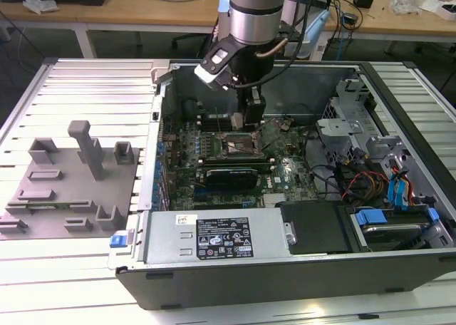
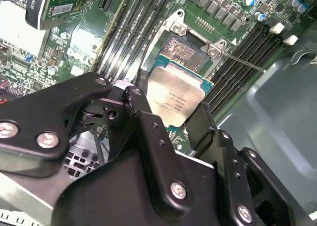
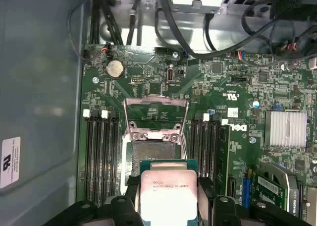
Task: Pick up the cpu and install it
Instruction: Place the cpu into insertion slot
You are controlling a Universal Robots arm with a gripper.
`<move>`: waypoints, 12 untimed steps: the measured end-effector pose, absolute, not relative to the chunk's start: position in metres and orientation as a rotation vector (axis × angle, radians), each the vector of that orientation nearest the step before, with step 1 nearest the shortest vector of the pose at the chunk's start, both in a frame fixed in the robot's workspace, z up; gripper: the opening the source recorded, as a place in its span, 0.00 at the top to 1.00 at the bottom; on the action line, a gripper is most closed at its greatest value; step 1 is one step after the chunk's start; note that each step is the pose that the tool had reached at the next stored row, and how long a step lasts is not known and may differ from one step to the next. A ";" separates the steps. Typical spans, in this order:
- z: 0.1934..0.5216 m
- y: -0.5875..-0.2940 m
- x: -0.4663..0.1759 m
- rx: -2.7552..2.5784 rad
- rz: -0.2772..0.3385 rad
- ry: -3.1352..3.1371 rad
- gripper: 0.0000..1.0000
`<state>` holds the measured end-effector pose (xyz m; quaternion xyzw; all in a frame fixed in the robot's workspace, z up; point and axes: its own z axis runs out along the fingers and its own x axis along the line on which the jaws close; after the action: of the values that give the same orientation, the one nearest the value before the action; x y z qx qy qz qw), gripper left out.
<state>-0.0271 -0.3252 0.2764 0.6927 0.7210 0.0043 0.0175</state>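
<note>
The cpu (image 3: 168, 198), a flat square chip with a silvery top, hangs just above the motherboard's open socket (image 3: 154, 151), partly overlapping one side of it. My gripper (image 3: 168, 190) is shut on the cpu, one black finger (image 3: 131, 196) on each of two opposite edges. The socket's metal load plate (image 3: 156, 118) is flipped up and open. The second wrist view shows the cpu (image 2: 176, 97) tilted slightly between the fingers (image 2: 137, 104), with the bare socket (image 2: 184, 52) beyond it. In the exterior view the gripper (image 1: 251, 122) reaches down into the computer case over the socket (image 1: 241, 145).
Memory slots (image 3: 101, 151) flank the socket on both sides. A finned heatsink (image 3: 288, 128) and an expansion card (image 1: 228, 175) sit nearby. The case walls (image 1: 160, 118), power supply (image 1: 214, 236), drive cage (image 1: 356, 125) and loose cables (image 1: 356, 182) surround the board. Grey plastic blocks (image 1: 71, 189) lie outside the case.
</note>
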 end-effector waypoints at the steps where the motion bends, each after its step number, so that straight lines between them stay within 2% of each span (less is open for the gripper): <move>1: 0.274 -0.325 -0.027 2.152 0.014 2.239 0.45; 12: 0.268 -0.325 -0.027 2.152 0.014 2.240 0.45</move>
<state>-0.0271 -0.3252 0.2681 0.6926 0.7211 0.0045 0.0177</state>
